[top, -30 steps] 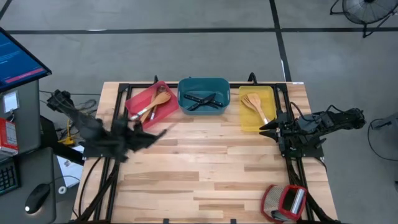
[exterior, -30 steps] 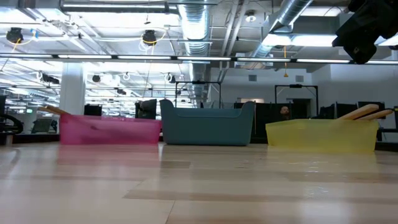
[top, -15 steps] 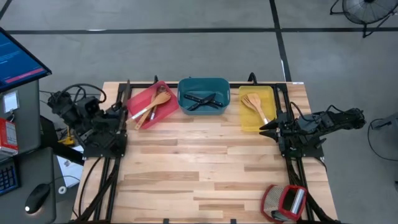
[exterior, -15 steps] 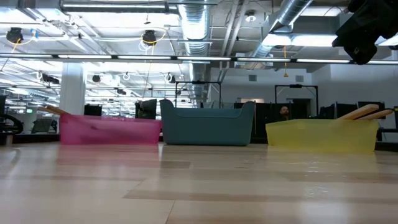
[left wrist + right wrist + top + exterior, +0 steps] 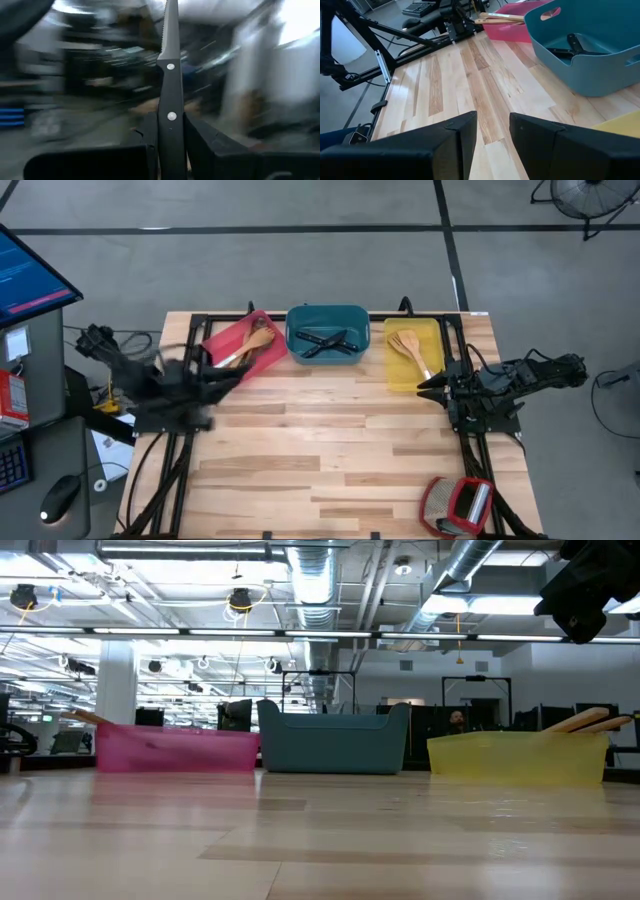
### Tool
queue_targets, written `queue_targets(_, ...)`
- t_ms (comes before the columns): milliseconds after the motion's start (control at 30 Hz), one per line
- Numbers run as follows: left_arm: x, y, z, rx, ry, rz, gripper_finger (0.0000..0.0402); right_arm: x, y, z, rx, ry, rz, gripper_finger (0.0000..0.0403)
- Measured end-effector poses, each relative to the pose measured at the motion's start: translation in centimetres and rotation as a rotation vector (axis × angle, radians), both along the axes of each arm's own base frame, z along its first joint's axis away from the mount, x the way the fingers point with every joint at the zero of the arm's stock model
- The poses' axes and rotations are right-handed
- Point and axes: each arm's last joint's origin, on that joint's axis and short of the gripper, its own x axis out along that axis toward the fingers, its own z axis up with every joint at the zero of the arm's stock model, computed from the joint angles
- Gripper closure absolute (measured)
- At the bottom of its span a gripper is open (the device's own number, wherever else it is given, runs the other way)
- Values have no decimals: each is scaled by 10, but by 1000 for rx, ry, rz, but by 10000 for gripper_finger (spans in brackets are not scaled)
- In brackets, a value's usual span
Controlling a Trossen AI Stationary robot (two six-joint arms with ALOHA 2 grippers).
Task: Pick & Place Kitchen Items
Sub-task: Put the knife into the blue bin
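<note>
My left gripper (image 5: 222, 376) is over the table's left part, next to the red tray (image 5: 240, 345), and shows blurred. It is shut on a slim black-handled knife (image 5: 169, 60) with a serrated blade. My right gripper (image 5: 425, 387) is open and empty by the near end of the yellow tray (image 5: 413, 352). Wooden spoons (image 5: 250, 345) lie in the red tray. Black-handled knives (image 5: 325, 340) lie in the teal tray (image 5: 327, 310). Wooden spatulas (image 5: 408, 348) lie in the yellow tray. My left gripper pinches the knife's black handle (image 5: 171, 131) between its two fingers (image 5: 149, 135), on the half away from the blade, about the rear rivet. The knife lies along the fingers and sticks out forward past them, blade foremost. It is lifted clear of the table.
A bulky red-and-silver object (image 5: 458, 505) sits at the table's near right corner. The three trays stand in a row along the far edge. Bare wooden tabletop (image 5: 330, 450) lies between the arms and toward the near edge. A desk with a monitor stands beyond the left edge.
My left gripper, shut on the knife, has drawn back from the table toward the left edge and turned the knife toward the far edge. It has then swung back toward the red tray, moving fast enough to blur. My right arm has kept still.
</note>
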Motion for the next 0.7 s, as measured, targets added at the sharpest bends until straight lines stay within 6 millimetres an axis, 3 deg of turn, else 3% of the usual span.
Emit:
queue_targets(200,39,-14,-33,292,378,551,349,0,0,0,4,0,-2,277)
queue_targets(333,65,-16,-56,407,544,750,357,0,0,0,4,0,-2,277)
queue_targets(533,91,-6,-75,477,637,838,351,0,0,0,5,1,-2,277)
queue_targets(700,101,18,-73,490,602,744,358,0,0,0,6,1,-2,277)
